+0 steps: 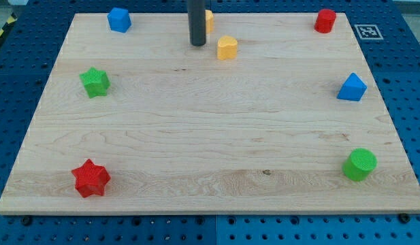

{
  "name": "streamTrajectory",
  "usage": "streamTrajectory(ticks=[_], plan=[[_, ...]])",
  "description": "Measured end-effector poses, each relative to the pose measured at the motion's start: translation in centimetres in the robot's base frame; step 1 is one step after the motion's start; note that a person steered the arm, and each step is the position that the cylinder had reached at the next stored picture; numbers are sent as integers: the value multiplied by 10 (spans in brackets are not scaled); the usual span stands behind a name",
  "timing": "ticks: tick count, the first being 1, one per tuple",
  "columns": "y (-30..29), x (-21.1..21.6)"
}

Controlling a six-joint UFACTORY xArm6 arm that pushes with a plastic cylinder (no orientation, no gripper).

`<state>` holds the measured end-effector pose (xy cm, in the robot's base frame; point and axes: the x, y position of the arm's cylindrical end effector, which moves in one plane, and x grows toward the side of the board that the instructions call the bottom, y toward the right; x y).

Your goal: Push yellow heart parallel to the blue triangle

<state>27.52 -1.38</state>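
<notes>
The yellow heart (227, 47) lies near the view's top centre of the wooden board (210, 136). The blue triangle (352, 88) sits at the view's right edge, lower than the heart. My tip (198, 44) is the lower end of the dark rod; it stands just left of the yellow heart with a small gap between them. A second yellow block (209, 20) is partly hidden behind the rod, above the heart.
A blue block (119, 20) is at the top left and a red block (325, 20) at the top right. A green star (95, 82) is at the left, a red star (91, 179) at the bottom left, a green cylinder (360, 164) at the bottom right.
</notes>
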Motion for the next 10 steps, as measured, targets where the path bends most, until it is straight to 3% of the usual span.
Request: streamTrajectory(ticks=[1, 3, 8, 10], plan=[[32, -6], [42, 1], [43, 94], [80, 109]])
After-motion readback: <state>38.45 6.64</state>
